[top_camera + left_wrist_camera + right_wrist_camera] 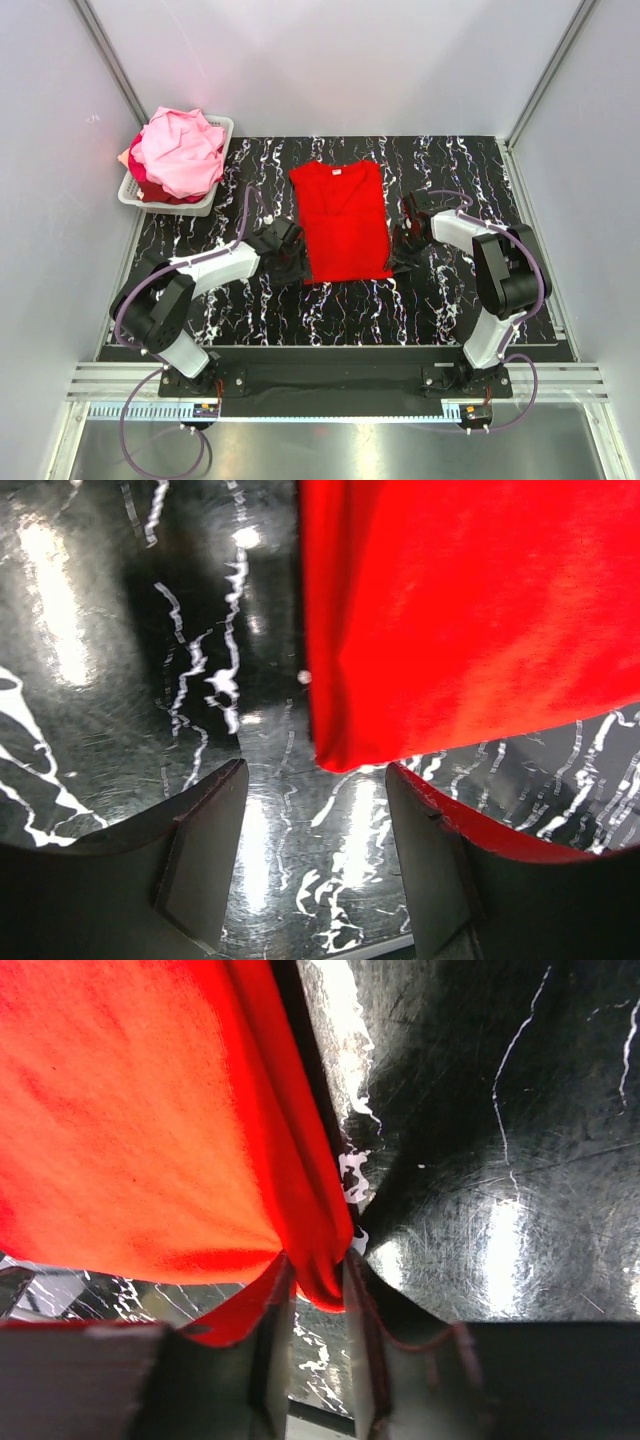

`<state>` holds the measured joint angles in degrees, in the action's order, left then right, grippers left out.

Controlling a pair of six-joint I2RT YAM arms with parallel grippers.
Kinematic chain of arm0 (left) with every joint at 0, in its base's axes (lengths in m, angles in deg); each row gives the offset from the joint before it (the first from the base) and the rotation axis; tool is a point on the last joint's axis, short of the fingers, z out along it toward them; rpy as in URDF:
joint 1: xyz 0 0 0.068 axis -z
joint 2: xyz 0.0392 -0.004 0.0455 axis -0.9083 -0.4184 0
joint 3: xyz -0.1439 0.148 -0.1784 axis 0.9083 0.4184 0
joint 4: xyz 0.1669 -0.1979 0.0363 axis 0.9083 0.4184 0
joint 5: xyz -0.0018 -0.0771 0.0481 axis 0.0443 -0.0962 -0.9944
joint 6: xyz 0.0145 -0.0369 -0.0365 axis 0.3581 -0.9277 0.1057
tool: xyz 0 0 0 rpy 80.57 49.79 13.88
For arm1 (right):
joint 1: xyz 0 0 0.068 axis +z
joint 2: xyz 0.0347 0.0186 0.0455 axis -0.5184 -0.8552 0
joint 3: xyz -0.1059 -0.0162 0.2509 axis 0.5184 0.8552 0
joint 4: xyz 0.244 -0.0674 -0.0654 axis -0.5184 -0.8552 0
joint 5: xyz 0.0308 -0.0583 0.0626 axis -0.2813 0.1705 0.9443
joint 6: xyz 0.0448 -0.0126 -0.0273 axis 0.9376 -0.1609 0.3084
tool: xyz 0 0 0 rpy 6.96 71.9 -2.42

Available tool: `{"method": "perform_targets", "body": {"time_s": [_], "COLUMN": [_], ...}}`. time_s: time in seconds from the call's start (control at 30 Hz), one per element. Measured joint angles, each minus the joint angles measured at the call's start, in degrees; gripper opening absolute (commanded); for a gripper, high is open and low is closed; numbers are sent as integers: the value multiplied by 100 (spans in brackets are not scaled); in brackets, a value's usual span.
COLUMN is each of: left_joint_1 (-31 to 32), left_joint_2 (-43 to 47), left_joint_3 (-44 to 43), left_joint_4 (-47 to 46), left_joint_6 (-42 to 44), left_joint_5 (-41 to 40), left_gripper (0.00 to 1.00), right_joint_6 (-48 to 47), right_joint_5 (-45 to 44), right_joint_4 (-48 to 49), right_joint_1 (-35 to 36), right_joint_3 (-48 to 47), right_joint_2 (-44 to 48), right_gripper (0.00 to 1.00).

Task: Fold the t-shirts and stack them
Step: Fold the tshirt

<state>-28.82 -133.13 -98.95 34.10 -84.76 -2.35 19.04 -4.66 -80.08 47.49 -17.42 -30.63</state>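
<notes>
A soft, bright red t-shirt of cotton lay flat in the middle of the glossy black table with white marbled veins. It was spread out unfolded, its collar and small white neck label at the far end. At the far left corner stood a white slotted plastic basket, heaped with a crumpled light pink shirt. A peach one showed at the basket's left side and darker red cloth underneath. The basket stood well apart from both arms.

From above, the left claw sat at the shirt's near left corner and the right claw at its near right edge. Their dark bodies hid how the jaws stood.

The wrist cameras filled that in. The left claw was spread, its flat grey fingers low over the shiny table. The smooth, rounded corner of the red t-shirt lay just ahead of the gap, not between the pads. The right claw was pinching a gathered fold of the red t-shirt at its edge. The cloth drew into creases where it entered the narrow gap between the fingers.
</notes>
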Motion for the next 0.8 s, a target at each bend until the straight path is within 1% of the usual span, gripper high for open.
{"method": "perform_targets", "body": {"time_s": [0.13,0.67,0.8], "left_joint_1": [0,59,59], "left_joint_2": [0,138,129], "left_joint_3": [151,531,549], "left_joint_4": [-63,-815,-898], "left_joint_6": [-72,-260,-323], "left_joint_5": [-109,-219,-254], "left_gripper": [61,59,55], "right_joint_6": [20,22,22], "right_joint_5": [9,28,33], "right_joint_4": [81,293,330], "right_joint_1": [-2,-4,-4], "right_joint_3": [39,181,205], "right_joint_2": [2,85,103], "right_gripper": [25,21,21]}}
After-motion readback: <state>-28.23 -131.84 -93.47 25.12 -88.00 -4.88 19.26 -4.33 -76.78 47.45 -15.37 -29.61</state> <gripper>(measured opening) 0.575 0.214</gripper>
